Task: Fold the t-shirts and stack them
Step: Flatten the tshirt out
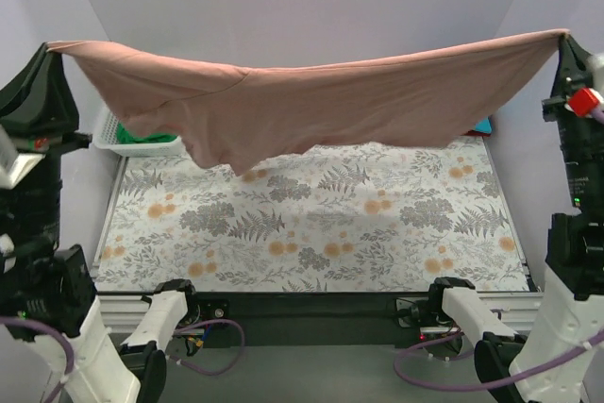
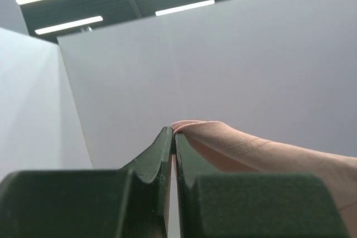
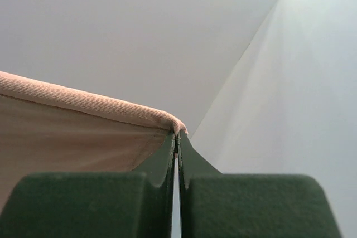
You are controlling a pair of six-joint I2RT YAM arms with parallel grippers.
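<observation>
Dusty-pink t-shirt is held stretched in the air above the floral table cloth, its left end clamped by the left gripper, its right end by the right gripper.

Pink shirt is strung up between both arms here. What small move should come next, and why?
Probably lower both arms together, keeping tension, to lay the pink t-shirt flat on the floral cloth. The left gripper and right gripper each pinch an end, and it hangs sagging above the cloth, so folding cannot start yet.
</observation>
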